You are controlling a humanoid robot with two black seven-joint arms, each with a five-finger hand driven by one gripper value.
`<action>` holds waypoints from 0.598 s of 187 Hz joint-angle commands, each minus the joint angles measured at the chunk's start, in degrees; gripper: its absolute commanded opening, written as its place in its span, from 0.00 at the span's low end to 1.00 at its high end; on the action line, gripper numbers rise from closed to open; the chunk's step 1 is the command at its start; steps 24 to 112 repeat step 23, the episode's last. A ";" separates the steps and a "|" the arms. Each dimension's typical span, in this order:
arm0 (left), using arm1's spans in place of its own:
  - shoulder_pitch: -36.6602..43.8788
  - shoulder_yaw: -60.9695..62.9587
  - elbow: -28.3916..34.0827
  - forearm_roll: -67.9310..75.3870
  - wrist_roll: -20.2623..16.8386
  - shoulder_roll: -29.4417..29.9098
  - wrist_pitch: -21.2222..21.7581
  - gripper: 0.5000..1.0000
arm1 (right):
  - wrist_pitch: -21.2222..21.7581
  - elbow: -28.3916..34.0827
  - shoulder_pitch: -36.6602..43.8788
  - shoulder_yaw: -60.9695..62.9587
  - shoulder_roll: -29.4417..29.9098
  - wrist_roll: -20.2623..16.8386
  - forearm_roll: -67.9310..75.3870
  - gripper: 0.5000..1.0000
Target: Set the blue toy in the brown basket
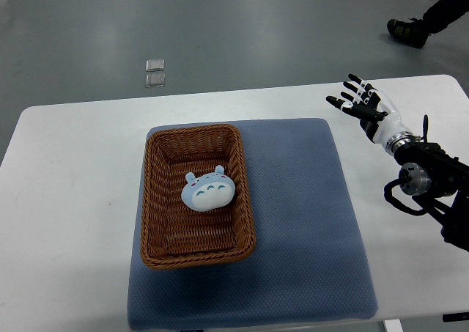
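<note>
A pale blue plush toy with small ears lies inside the brown wicker basket, near its middle. The basket sits on the left part of a blue-grey mat. My right hand hovers over the white table at the far right, well away from the basket, its fingers spread and empty. The right arm enters from the right edge. No left arm shows.
The white table ends close behind the mat. On the grey floor beyond lie two small clear squares. A person's shoe and dark trouser leg show at the top right corner.
</note>
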 commanded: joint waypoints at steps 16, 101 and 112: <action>0.00 -0.01 0.00 0.00 -0.07 0.00 -0.02 1.00 | -0.41 -0.33 0.02 -0.01 0.46 0.09 -0.08 0.82; 0.00 -0.09 0.00 0.00 0.01 0.00 -0.02 1.00 | -0.41 -0.33 0.02 -0.01 0.46 0.09 -0.08 0.82; 0.00 -0.09 0.00 0.00 0.01 0.00 -0.02 1.00 | -0.41 -0.33 0.02 -0.01 0.46 0.09 -0.08 0.82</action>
